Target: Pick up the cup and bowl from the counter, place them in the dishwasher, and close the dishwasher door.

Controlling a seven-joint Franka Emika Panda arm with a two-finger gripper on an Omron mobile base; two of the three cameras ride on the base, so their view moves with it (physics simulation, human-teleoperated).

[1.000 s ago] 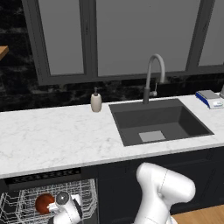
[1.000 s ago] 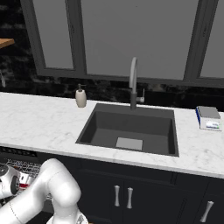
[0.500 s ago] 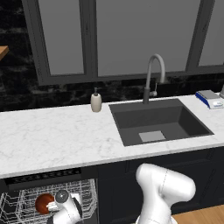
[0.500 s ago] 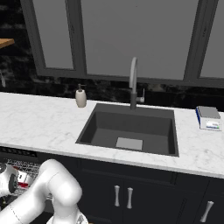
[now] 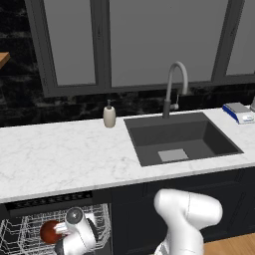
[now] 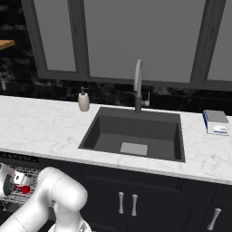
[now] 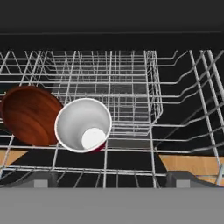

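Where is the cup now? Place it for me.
The cup lies in the dishwasher's white wire rack, left of centre in the hand view, its open mouth facing the camera, right beside the bowl on its left.

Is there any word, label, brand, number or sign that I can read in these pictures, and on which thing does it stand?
None can be read.
Soap bottle: no label shows.
Blue and white thing at the counter's right end: light patches, too small and blurred to tell whether they are print.
Dishwasher control strip: pale marks, too small to read.
Cup and bowl in the rack: plain, no print.
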